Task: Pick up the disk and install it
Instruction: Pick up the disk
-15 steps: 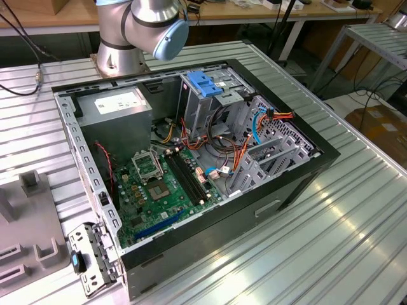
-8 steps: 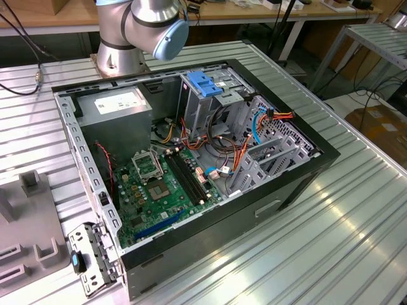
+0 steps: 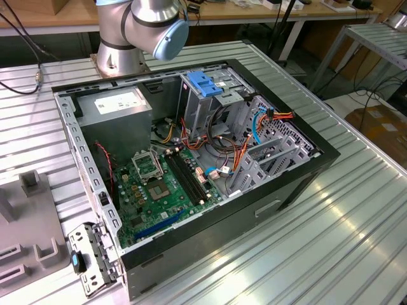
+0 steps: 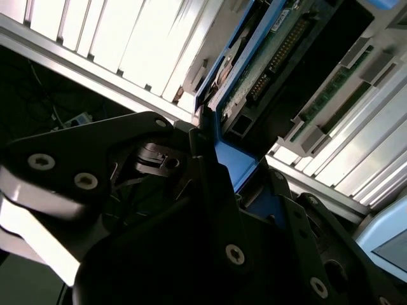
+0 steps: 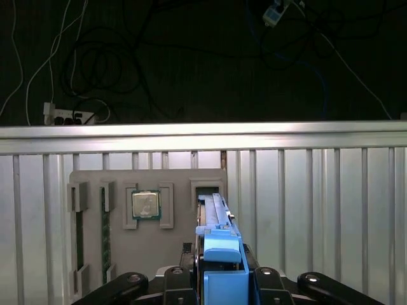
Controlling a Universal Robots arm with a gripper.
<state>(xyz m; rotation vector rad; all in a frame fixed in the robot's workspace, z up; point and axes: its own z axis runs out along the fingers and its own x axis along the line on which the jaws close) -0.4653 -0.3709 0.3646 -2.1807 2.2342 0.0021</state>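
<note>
The disk (image 5: 219,254) is dark with bright blue rails. The gripper (image 4: 222,168) is black with silver screws. The tray (image 5: 168,254) is plain grey, and its chip (image 5: 145,204) is silver edged with green. In the exterior view the table (image 3: 331,241) is ribbed silver, the computer case (image 3: 191,244) black, the motherboard (image 3: 143,203) green, the latch (image 3: 205,82) light blue, the cables (image 3: 238,155) orange and red, and the robot arm (image 3: 152,25) silver with a pale blue cap.
</note>
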